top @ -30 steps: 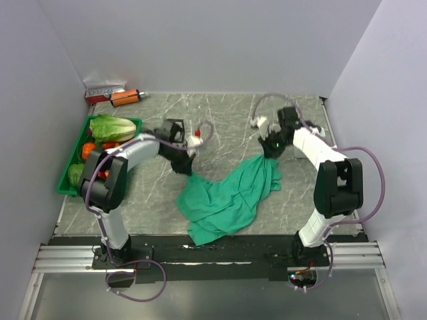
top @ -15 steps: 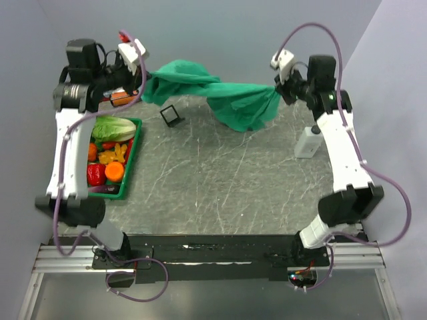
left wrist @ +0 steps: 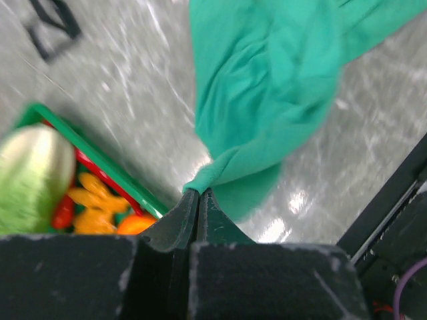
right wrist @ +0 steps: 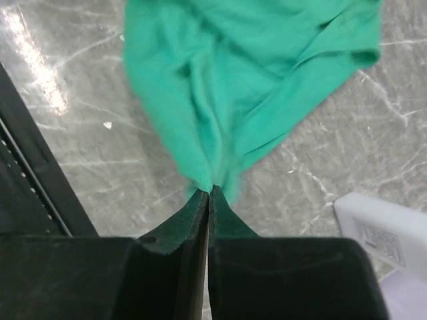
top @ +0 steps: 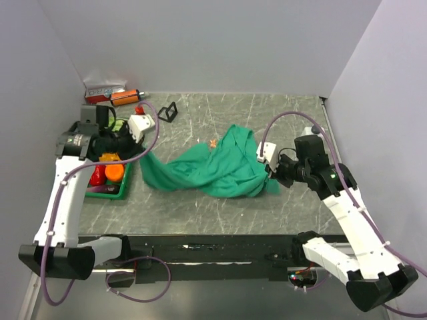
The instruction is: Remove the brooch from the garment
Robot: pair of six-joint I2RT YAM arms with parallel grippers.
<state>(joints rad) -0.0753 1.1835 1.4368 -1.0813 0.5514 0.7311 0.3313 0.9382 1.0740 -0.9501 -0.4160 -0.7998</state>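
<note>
The teal-green garment (top: 213, 170) lies stretched and wrinkled across the middle of the table between both arms. The brooch (top: 213, 143), a tiny orange speck, sits at the cloth's far edge near the centre. My left gripper (top: 143, 159) is shut on the garment's left corner beside the tray; in the left wrist view a pinch of garment (left wrist: 267, 100) leaves the closed left gripper (left wrist: 199, 192). My right gripper (top: 269, 171) is shut on the right end; in the right wrist view the garment (right wrist: 233, 87) fans out from the closed right gripper (right wrist: 210, 191). Neither wrist view shows the brooch.
A green tray (top: 125, 181) of vegetables sits at the left, its rim (left wrist: 100, 159) close to my left fingers. A small black stand (top: 168, 112) and an orange item (top: 125, 98) are at the back left. A white container (right wrist: 390, 227) stands right of my right gripper.
The garment went from a heap on the table to held high and stretched at the back, and now is lowered and drawn out over the table centre. Both arms moved toward the front.
</note>
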